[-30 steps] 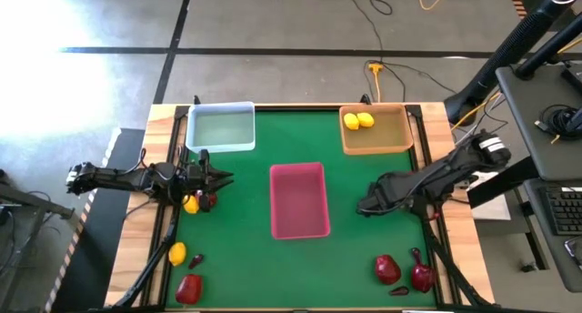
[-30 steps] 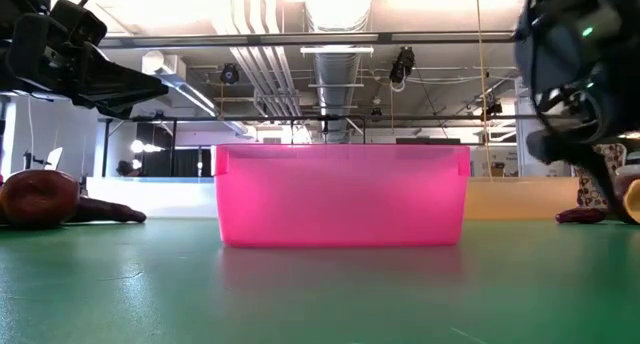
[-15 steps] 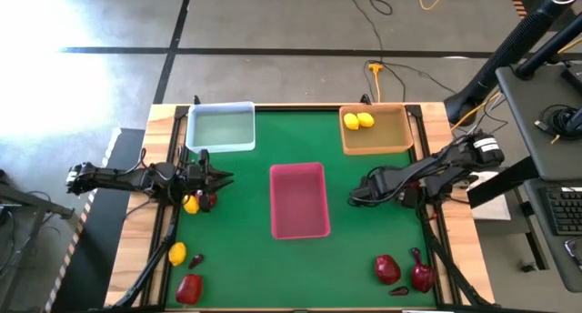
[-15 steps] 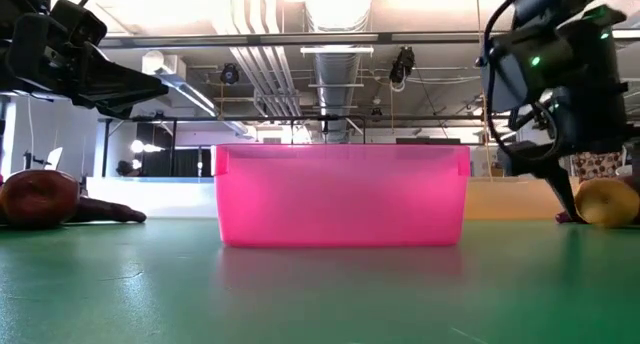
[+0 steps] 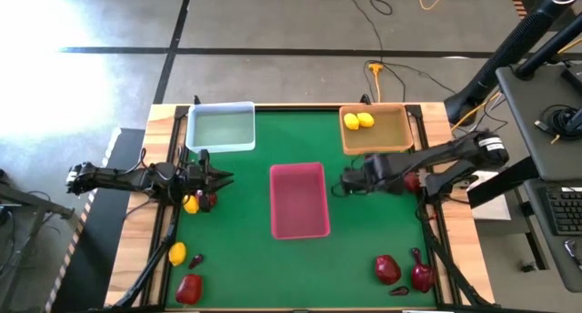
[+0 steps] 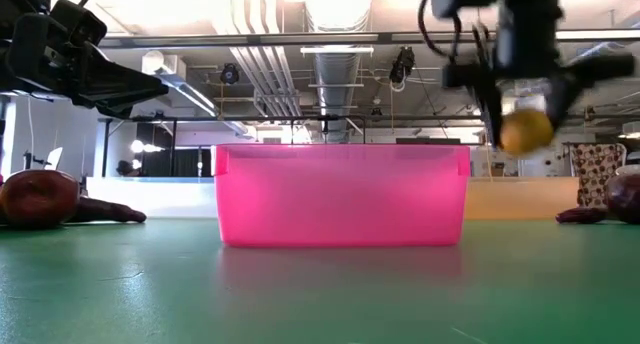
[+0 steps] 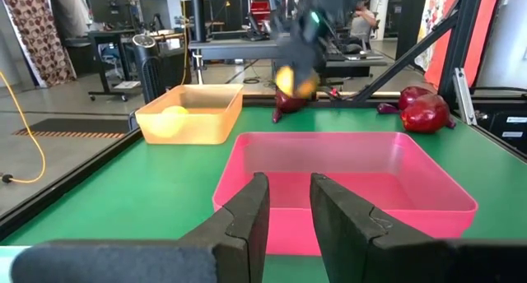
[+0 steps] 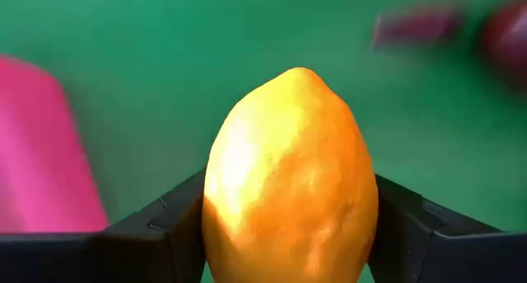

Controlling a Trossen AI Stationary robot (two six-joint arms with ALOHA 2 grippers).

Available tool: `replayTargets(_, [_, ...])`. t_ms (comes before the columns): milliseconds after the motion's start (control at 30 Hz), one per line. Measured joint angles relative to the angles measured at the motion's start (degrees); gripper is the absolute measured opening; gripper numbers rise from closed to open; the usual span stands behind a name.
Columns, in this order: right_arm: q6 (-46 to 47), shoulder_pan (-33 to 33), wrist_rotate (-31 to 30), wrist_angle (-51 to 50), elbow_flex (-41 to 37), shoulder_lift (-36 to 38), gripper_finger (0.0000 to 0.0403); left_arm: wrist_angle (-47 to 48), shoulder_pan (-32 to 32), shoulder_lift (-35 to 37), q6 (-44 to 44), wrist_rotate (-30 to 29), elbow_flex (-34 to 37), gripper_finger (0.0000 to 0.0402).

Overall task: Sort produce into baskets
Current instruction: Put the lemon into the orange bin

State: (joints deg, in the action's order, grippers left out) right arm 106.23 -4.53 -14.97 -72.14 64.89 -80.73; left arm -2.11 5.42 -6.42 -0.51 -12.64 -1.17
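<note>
Here the right gripper [image 8: 290,234] is clamped on a yellow lemon [image 8: 290,180], holding it in the air above the green table [image 5: 364,231], between the pink-red tray [image 5: 299,200] and the tan-orange tray [image 5: 376,131] that holds two lemons. The left gripper [image 5: 218,178] waits at the table's left side beside a lemon [image 5: 191,204], its fingers [image 7: 247,217] a little apart and empty.

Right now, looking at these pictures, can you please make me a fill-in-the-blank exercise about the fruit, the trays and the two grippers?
1. The right gripper is shut on a ____, held above the table.
2. The orange tray holds ____ lemons.
3. The pink tray holds ____ fruit.
4. The left gripper waits at the table's left edge, beside a lemon and the ____ tray.

Missing words: lemon; two; no; blue
</note>
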Motion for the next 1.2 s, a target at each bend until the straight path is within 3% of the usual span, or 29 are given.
replayTargets(100, [-10.19, 7.42, -5.05, -5.20, 5.32, 0.79, 0.0236, 0.00, -0.01, 0.00, 0.01, 0.00, 0.02, 0.0075])
replayTargets(200, [-25.83, 18.62, -6.17, -3.87, 6.05, 0.97, 0.0229, -0.02, -0.01, 0.00, 0.01, 0.00, 0.01, 0.0075])
replayTargets(433, [-59.48, 45.46, -5.56, 11.87, 1.93, -1.84, 0.0237, -0.02, -0.01, 0.00, 0.01, 0.00, 0.01, 0.0075])
replayTargets(600, [-71.11, 56.43, -0.82, 22.04, -2.11, -4.94, 0.0233, 0.00, 0.00, 0.00, 0.01, 0.01, 0.02, 0.0075])
replayTargets(800, [-77.50, 63.34, 2.92, 30.55, -5.10, -9.24, 0.0239, 0.00, -0.01, 0.00, 0.00, 0.00, 0.02, 0.0075])
replayTargets(1033, [-80.93, 65.16, 5.68, 34.51, -5.35, -15.01, 0.0241, -1.87, 0.00, 0.02, 0.43, 0.04, 0.01, 0.0075])
replayTargets(1133, [-81.00, 65.06, 5.97, 36.74, -5.23, -15.67, 0.0251, -3.82, 0.03, 0.02, 6.81, 0.11, 0.02, 0.0075])
replayTargets(1200, [-81.27, 65.06, 6.61, 37.22, -5.11, -15.65, 0.0261, -4.56, 0.03, 0.02, 15.51, 0.10, 0.01, 0.0075])
